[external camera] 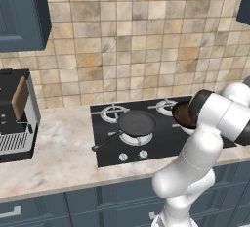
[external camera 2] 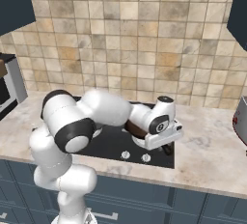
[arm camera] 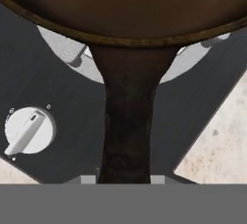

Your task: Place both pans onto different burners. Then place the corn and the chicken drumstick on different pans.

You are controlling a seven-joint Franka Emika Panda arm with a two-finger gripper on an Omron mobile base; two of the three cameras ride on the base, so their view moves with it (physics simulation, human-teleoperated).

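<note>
The grey-black pan sits on the front-left burner of the cooktop. The reddish-brown pan hangs over the front-right burner, apparently not yet released; its glossy bowl narrows into a long dark handle running between the jaws, though I cannot tell their grip. Corn and drumstick remain.

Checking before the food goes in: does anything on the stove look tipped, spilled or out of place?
Nothing stands out. The dark pan sits level on the front left burner. The brown pan sits over a right burner, its handle running toward the gripper. No spill shows on the cooktop.
</note>
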